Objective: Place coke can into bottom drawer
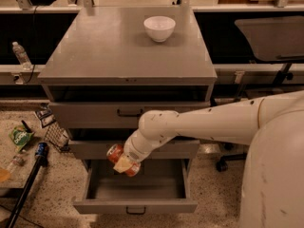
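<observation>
The coke can [116,154], red-orange with a silver top, lies tilted in my gripper [123,163], which is shut on it. The gripper hangs just above the left half of the bottom drawer [137,206], which is pulled out and shows a grey interior with a small dark handle on its front. My white arm reaches in from the right, across the front of the two shallower drawers above.
A white bowl [159,28] stands on the grey cabinet top [109,51]. A clear plastic bottle [21,54] stands on a ledge at the left. A green packet [20,137], a wire basket [57,133] and a dark pole [26,184] lie on the floor at the left.
</observation>
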Available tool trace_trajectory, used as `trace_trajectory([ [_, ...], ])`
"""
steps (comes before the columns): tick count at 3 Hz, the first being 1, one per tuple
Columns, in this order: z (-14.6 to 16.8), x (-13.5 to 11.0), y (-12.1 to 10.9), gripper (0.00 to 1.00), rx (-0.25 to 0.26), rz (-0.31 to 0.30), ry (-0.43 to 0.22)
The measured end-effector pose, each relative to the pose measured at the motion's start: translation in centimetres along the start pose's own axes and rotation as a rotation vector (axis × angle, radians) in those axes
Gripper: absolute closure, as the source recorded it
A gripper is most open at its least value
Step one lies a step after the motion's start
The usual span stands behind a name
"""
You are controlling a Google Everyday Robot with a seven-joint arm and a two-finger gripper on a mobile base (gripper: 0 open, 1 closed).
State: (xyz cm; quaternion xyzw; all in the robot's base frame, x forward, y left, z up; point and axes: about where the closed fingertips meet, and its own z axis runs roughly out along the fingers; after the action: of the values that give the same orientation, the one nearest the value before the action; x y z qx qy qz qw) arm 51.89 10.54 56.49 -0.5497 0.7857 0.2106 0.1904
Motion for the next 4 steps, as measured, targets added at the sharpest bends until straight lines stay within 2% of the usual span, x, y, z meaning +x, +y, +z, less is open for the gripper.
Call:
trace_trajectory([
  [1,2.1,4.0,-2.5,1.0,0.092,-0.049,0.055],
  [2,4.4,6.1,-4.5,1.0,0.128,-0.085,0.047],
  [3,7.0,8.8,-7.4,1.0,0.114,-0.115,-0.012],
  [4,9.3,14.5,-10.6,1.0,0.115,-0.103,-0.081],
])
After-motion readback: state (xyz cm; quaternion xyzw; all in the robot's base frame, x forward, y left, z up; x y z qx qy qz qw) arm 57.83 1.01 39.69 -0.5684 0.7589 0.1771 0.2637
